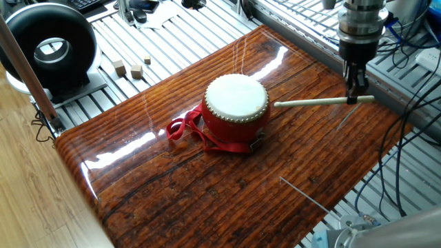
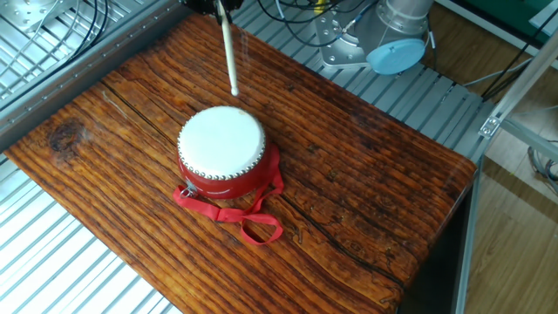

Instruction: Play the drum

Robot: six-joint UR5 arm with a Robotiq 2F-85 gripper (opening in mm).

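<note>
Red drum (image 1: 234,107) sits mid-frame on the wooden table (image 1: 207,186). Gripper (image 1: 355,95), upper right, is closed on a stick (image 1: 313,102) held level, its tip beside the drum's rim.

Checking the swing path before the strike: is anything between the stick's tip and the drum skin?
Nothing visible. The tool holds the stick level, its tip just short of the drum, with only bare wooden table below.

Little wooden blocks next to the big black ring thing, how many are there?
3. The small tan wooden cubes sit on the slatted metal surface beyond the wooden table: one, one just right of it, one farther back. Others could be hidden.
</note>
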